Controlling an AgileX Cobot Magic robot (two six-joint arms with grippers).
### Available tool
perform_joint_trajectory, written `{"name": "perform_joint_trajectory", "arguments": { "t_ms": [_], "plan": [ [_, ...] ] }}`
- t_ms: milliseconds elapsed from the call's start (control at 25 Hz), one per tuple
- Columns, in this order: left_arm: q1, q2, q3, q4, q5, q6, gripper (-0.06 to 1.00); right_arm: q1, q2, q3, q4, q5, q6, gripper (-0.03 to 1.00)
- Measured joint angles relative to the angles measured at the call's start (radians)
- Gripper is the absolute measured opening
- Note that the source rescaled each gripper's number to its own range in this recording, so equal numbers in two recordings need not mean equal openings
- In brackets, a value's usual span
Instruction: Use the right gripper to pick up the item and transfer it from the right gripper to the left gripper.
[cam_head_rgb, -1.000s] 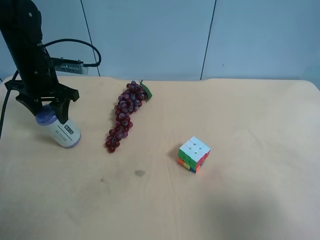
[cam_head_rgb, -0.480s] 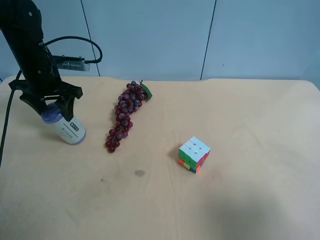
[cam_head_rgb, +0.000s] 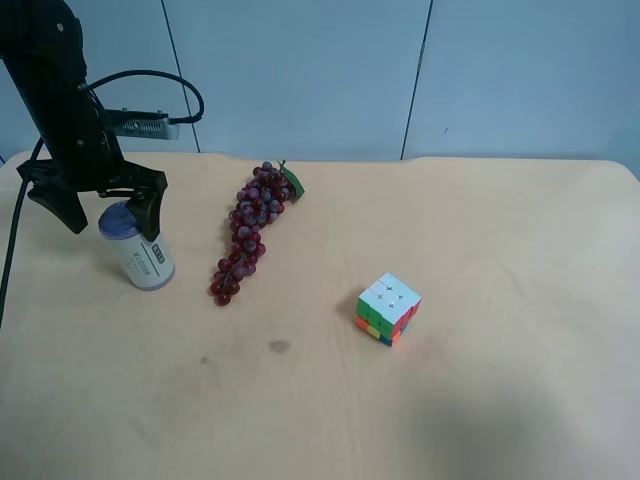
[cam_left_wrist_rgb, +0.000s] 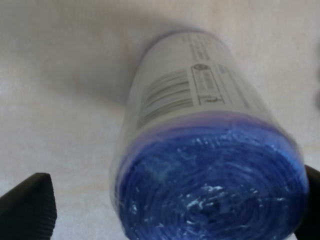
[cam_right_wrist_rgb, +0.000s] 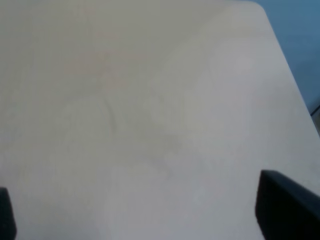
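The item, a cream-white can (cam_head_rgb: 138, 252) with a blue-purple top, stands on the table at the far left of the exterior high view. The left gripper (cam_head_rgb: 113, 225) is open just above it, one finger on each side of the can's top and not touching it. The left wrist view shows the can (cam_left_wrist_rgb: 200, 150) from above, between the spread fingertips (cam_left_wrist_rgb: 27, 205) of the left gripper (cam_left_wrist_rgb: 167, 210). The right gripper (cam_right_wrist_rgb: 147, 215) is open and empty over bare table. It does not show in the exterior high view.
A bunch of purple grapes (cam_head_rgb: 250, 230) lies just right of the can. A multicoloured cube (cam_head_rgb: 387, 309) sits near the middle of the beige table (cam_head_rgb: 480, 380). A black cable (cam_head_rgb: 160, 80) loops from the left arm. The table's edge and corner (cam_right_wrist_rgb: 260, 10) show in the right wrist view.
The left gripper held the can tilted, carried it a little to the right, then opened. The can now stands free on the table between the fingers.
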Motion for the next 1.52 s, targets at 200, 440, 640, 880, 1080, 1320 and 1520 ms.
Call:
{"name": "perform_joint_trajectory", "arguments": {
  "t_ms": [200, 440, 640, 880, 1080, 1320, 1520],
  "plan": [
    [0.000, -0.017, -0.025, -0.020, 0.011, -0.002, 0.78, 0.000, 0.000, 0.000, 0.000, 0.000, 0.000, 0.81],
    [0.000, -0.083, -0.116, -0.087, 0.047, -0.003, 0.78, 0.000, 0.000, 0.000, 0.000, 0.000, 0.000, 0.81],
    [0.000, -0.138, -0.207, -0.095, 0.096, 0.000, 0.78, 0.000, 0.000, 0.000, 0.000, 0.000, 0.000, 0.81],
    [0.000, -0.200, -0.229, -0.058, 0.131, 0.042, 0.78, 0.000, 0.000, 0.000, 0.000, 0.000, 0.000, 0.81],
    [0.000, -0.269, -0.228, -0.026, 0.132, 0.054, 0.78, 0.000, 0.000, 0.000, 0.000, 0.000, 0.000, 0.81],
    [0.000, -0.437, -0.105, -0.023, 0.131, 0.077, 0.78, 0.000, 0.000, 0.000, 0.000, 0.000, 0.000, 0.81],
    [0.000, -0.635, 0.095, -0.022, 0.124, 0.079, 0.78, 0.000, 0.000, 0.000, 0.000, 0.000, 0.000, 0.81]
  ]
}}
